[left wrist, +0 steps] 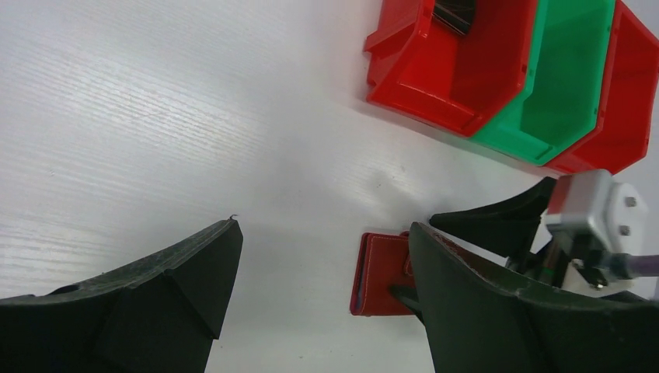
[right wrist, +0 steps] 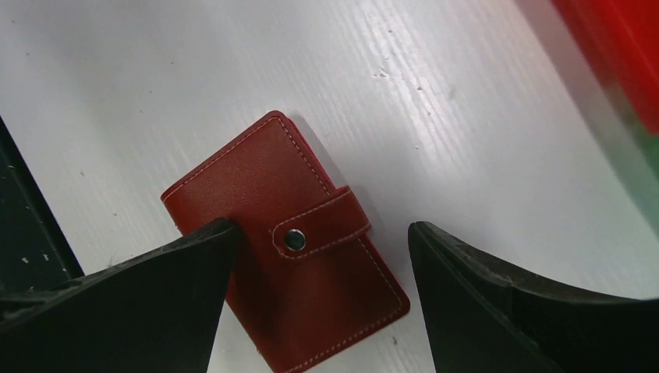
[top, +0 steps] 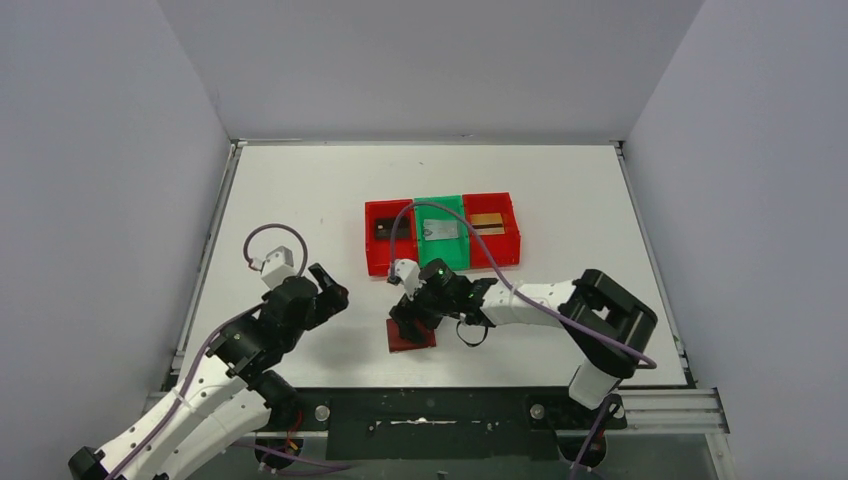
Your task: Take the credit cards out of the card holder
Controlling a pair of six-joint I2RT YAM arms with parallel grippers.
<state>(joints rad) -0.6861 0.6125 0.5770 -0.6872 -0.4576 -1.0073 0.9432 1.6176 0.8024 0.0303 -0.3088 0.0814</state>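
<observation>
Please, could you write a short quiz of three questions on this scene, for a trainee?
1. True or false: the card holder lies closed, its snap tab fastened.
2. Which bin holds the silvery-grey card? A) left red bin B) green bin C) right red bin
3. Fill in: the jaws of the right hand stand ____ over the card holder.
Key: 1 true; 2 B; 3 open.
</observation>
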